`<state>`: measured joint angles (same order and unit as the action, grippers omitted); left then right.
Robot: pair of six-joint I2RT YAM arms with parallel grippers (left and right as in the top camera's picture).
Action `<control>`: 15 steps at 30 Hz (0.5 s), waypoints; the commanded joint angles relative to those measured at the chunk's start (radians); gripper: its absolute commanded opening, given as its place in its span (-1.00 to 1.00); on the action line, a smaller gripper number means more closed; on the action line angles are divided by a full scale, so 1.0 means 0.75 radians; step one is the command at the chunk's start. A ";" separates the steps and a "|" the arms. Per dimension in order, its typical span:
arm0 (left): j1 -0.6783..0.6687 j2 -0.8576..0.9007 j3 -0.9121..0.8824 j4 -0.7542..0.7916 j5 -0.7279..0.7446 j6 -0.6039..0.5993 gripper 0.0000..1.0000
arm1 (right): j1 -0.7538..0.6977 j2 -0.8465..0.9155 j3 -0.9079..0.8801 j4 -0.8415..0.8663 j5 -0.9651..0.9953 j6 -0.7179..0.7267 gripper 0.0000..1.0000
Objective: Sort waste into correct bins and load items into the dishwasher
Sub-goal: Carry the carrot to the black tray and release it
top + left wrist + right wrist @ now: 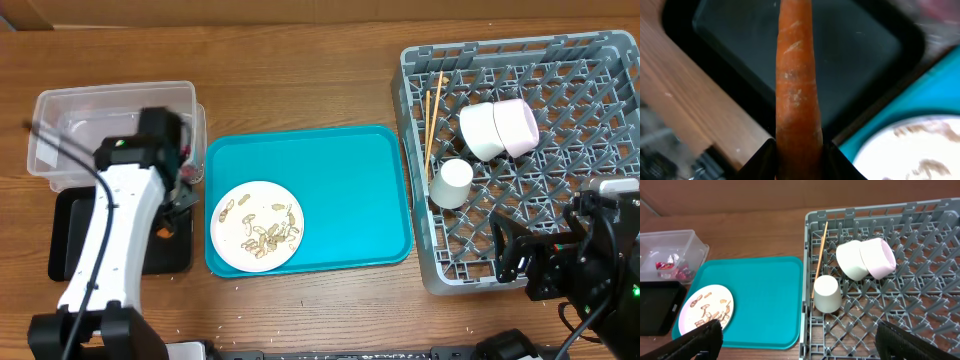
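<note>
My left gripper (799, 160) is shut on the orange carrot (796, 85) and holds it over the flat black tray (805, 55); overhead, the carrot (164, 233) shows at the tray (80, 240). The clear tub (100, 125) holds the red wrapper (670, 267). The white plate (257, 227) with peanut shells (265, 235) lies on the teal tray (340, 190). In the grey dish rack (540, 160) lie a white bowl, a pink bowl, the white cup (452, 183) and the chopsticks (433, 125). My right gripper (800, 340) is open and empty over the rack.
The teal tray sits between the bins and the rack. The left arm (110, 230) reaches over the black tray. The tissue ball is not in view. Bare wooden table (300, 80) lies behind the teal tray.
</note>
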<state>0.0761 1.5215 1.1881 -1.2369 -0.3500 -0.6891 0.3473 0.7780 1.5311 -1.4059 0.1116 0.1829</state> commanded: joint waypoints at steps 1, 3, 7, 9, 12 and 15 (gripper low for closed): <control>0.096 -0.015 -0.094 0.066 0.078 0.056 -0.81 | -0.003 -0.005 -0.001 0.006 0.010 -0.005 1.00; 0.137 -0.015 -0.110 0.080 0.084 0.055 -0.35 | -0.003 -0.005 -0.001 0.006 0.009 -0.005 1.00; 0.179 -0.027 -0.086 0.059 0.089 0.065 1.00 | -0.003 -0.005 -0.001 0.006 0.009 -0.005 1.00; 0.178 -0.050 -0.052 0.056 0.152 0.136 1.00 | -0.003 -0.005 -0.001 0.006 0.009 -0.005 1.00; 0.149 -0.112 0.033 0.039 0.258 0.200 1.00 | -0.003 -0.005 -0.001 0.006 0.009 -0.005 1.00; 0.055 -0.194 0.107 0.065 0.385 0.256 0.98 | -0.003 -0.005 -0.001 0.006 0.009 -0.005 1.00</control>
<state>0.1741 1.4548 1.1973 -1.2015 -0.1833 -0.5709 0.3473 0.7780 1.5311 -1.4067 0.1116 0.1818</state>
